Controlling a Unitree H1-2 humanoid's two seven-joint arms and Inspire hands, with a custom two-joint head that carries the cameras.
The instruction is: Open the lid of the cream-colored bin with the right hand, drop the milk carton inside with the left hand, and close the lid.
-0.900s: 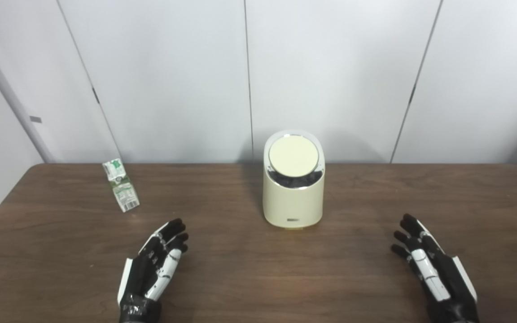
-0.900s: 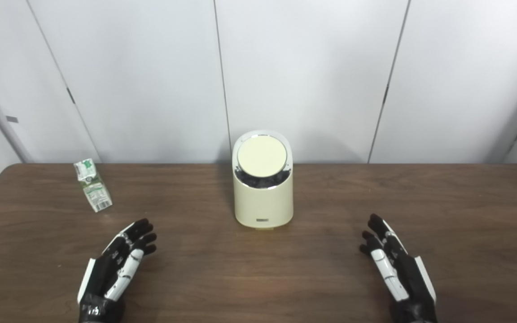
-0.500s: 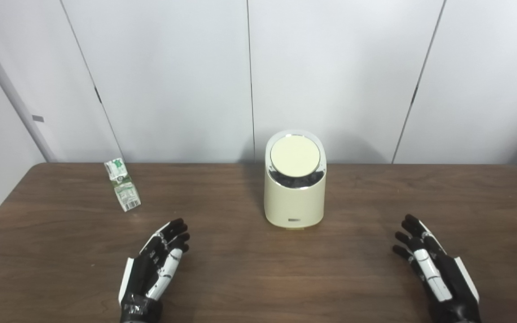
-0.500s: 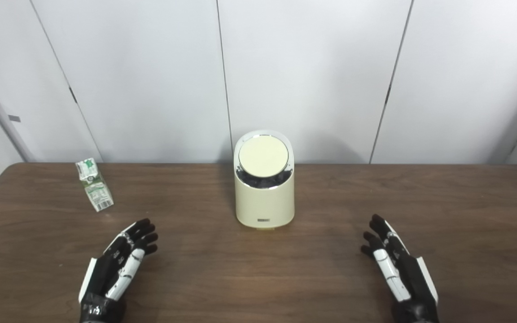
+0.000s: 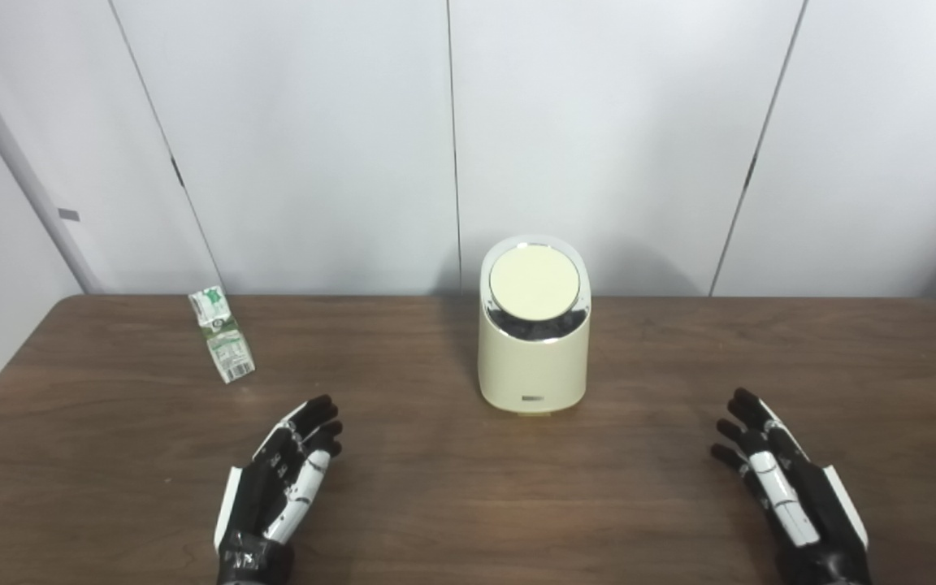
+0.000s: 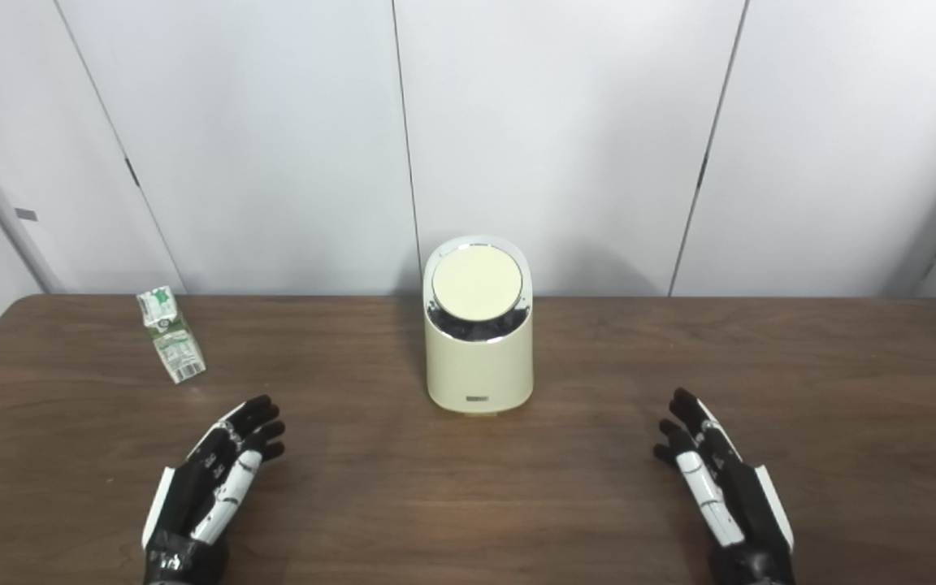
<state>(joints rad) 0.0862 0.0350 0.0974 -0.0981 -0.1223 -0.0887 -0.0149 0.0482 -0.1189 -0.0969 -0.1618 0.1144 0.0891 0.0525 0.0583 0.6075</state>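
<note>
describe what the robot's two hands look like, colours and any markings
Both the left hand and the right hand are black, with glossy white panels along the fingers and a white plate on the outer edge. Fingertips are black. No cables or sleeves show.

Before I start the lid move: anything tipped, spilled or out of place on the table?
Only the milk carton: it lies on its side near the table's far left, not upright. The cream-colored bin stands upright with its lid shut. No spill shows. Left hand and right hand are open, holding nothing.
</note>
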